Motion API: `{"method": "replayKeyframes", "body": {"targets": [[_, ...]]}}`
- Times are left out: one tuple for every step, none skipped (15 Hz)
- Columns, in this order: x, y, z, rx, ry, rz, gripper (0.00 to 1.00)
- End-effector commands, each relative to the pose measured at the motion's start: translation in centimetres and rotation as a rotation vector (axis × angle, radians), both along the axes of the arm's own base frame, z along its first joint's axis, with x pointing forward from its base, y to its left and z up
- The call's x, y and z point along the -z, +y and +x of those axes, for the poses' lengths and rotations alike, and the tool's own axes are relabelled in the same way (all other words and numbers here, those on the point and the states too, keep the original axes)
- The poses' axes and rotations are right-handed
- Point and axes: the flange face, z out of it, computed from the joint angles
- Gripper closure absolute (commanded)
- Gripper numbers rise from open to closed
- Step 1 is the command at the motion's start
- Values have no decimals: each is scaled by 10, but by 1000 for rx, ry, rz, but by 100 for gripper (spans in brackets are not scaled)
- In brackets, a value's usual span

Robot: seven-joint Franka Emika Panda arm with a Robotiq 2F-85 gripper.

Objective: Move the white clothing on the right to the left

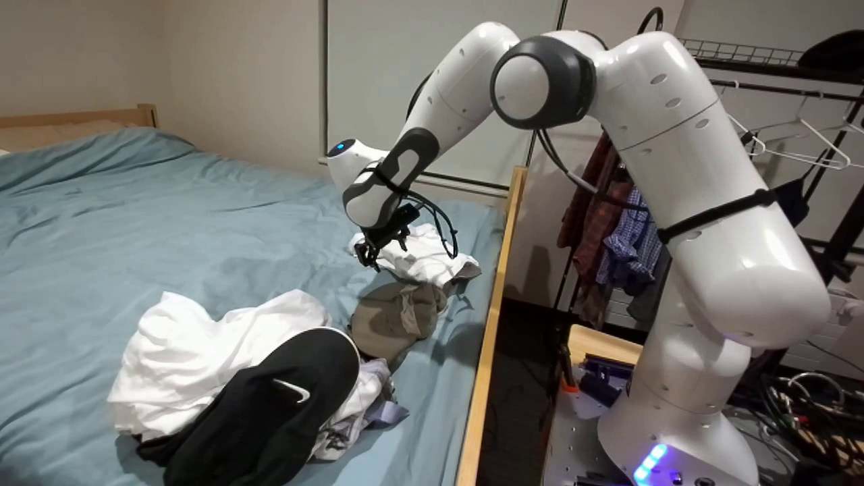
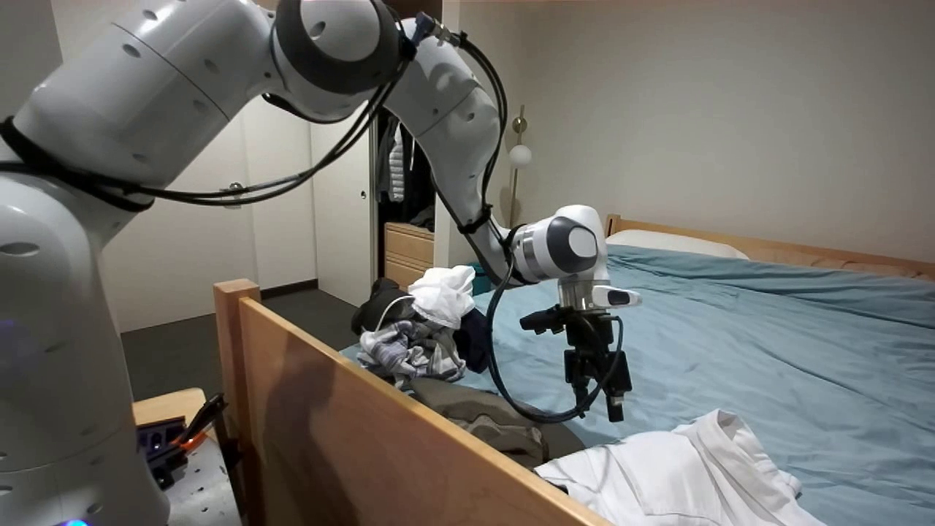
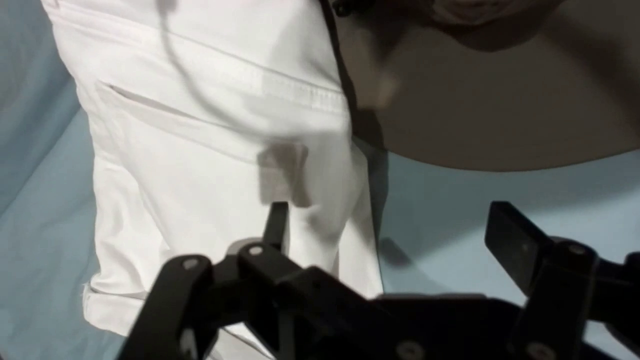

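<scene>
The crumpled white cloth garment (image 3: 215, 170) lies just beside the olive-brown fabric cap (image 3: 485, 110), the black two-fingered tool (image 3: 387, 225) spread wide above the garment's edge. Probably light and limp: pinch a fold along that edge.

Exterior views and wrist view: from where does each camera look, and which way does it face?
Exterior view: near the black Nike cap, facing the white garment; arm and gripper.
Exterior view: outside the wooden footboard, facing the globe lamp; cropped arm and gripper.
Wrist view: above garment and brown cap, facing down; gripper fingers.
Both exterior views share garment, brown cap, arm, gripper.
</scene>
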Motion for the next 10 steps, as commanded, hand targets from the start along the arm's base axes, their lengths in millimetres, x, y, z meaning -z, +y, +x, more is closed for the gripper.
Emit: {"method": "replayKeyframes", "body": {"targets": [[28,-12,13,72,14,-97,0],[37,-15,15,93,14,-121,0],[36,-23,16,116,15,-143,0],[38,-28,16,142,17,-171,0],[39,-37,16,171,15,-193,0],[39,-45,14,197,14,-214,0],[35,-54,12,227,12,-226,0],[33,-62,10,250,11,-236,0],[31,-69,8,271,13,-240,0],[31,-75,6,286,18,-249,0]]}}
